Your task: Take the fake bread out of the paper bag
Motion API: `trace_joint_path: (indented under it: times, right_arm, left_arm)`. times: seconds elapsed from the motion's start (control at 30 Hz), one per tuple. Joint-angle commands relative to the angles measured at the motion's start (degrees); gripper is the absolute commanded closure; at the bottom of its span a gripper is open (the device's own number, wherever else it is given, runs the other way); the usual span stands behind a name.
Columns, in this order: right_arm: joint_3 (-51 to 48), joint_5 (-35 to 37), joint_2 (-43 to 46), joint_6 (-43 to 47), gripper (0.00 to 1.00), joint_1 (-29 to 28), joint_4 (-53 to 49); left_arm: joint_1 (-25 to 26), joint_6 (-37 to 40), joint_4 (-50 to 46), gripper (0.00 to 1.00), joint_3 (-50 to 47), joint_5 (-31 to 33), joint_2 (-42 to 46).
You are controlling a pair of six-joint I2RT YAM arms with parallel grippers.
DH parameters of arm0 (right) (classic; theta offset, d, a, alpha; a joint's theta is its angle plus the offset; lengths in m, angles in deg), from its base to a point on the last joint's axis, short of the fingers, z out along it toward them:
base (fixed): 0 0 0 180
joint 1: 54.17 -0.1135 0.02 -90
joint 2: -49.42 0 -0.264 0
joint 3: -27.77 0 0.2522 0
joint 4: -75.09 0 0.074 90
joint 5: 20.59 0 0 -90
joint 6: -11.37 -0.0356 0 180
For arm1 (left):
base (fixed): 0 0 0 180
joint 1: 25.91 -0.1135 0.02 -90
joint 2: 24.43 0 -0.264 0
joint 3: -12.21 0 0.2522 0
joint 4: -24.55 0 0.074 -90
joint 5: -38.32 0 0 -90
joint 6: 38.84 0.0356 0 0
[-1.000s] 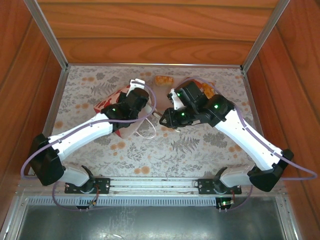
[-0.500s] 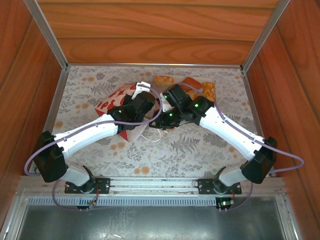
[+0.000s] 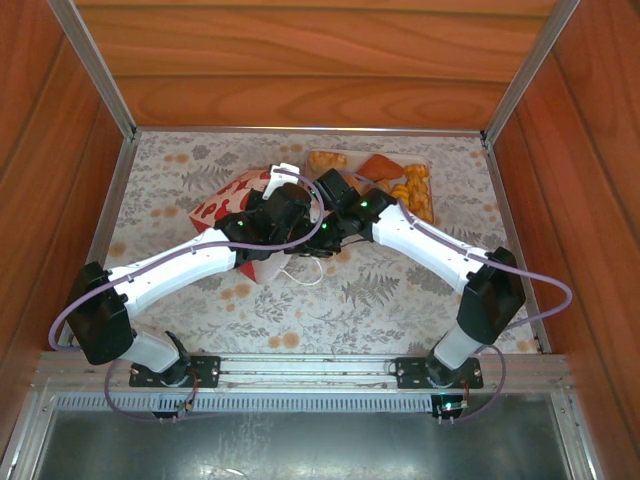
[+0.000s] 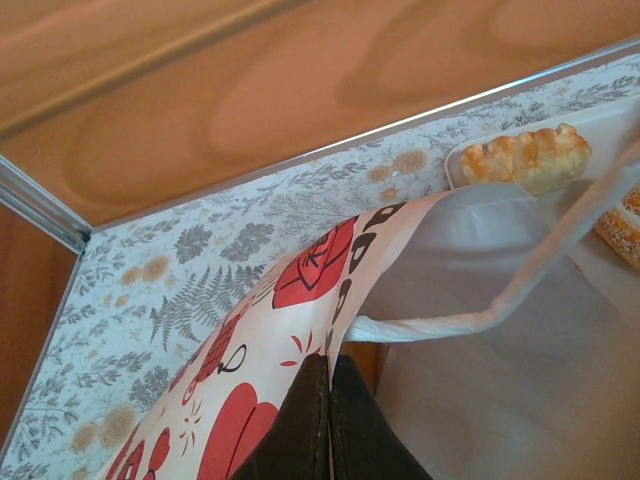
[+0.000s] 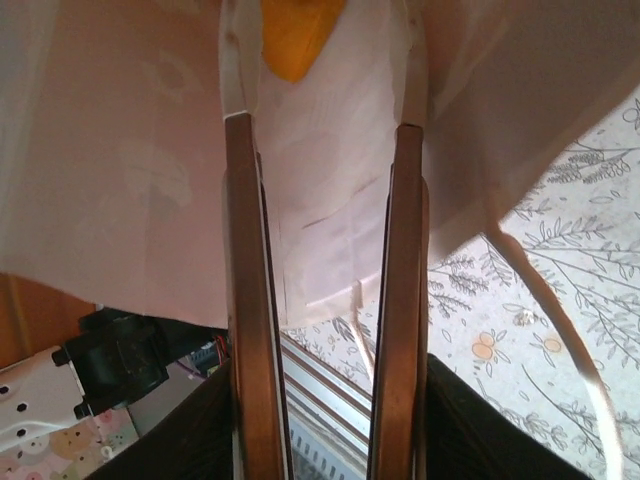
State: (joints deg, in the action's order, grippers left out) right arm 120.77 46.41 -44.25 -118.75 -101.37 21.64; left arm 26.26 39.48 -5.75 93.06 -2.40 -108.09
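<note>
The paper bag, white with red marks, lies tilted at mid-left. My left gripper is shut on its rim, the black fingers pinching the printed edge. My right gripper sits at the bag's mouth, holding metal tongs whose two arms stand apart and reach inside the white paper. An orange piece of fake bread lies just past the tong tips. Other fake bread pieces lie outside the bag at the back right.
A pale tray carries a golden braided pastry beside the bag's mouth. The bag's white cord handle trails on the floral tablecloth. Wooden walls enclose the table on three sides.
My right arm has swung left and pushed the tongs into the bag's mouth, and the tong arms have spread wider. The left gripper shifted slightly right with the bag, still gripping.
</note>
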Motion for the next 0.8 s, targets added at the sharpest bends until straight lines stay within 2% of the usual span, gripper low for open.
trace_joint_path:
  times: [0.0, 0.5, 0.77]
  right_arm:
    - [-0.75, -4.17, -0.39, -1.79, 0.54, 0.92, 5.01]
    - [0.64, -7.66, -7.31, -2.96, 0.53, 1.82, 9.97]
    - [1.27, -9.71, -8.22, -2.64, 0.54, 1.76, 12.74]
  left_arm:
    - [0.48, -1.41, -0.29, 1.0, 0.76, 1.54, -0.9]
    - [1.06, -3.12, -0.26, 1.0, 1.12, -0.32, -1.96]
    - [1.02, -2.38, -0.27, 1.0, 1.51, -0.5, -1.97]
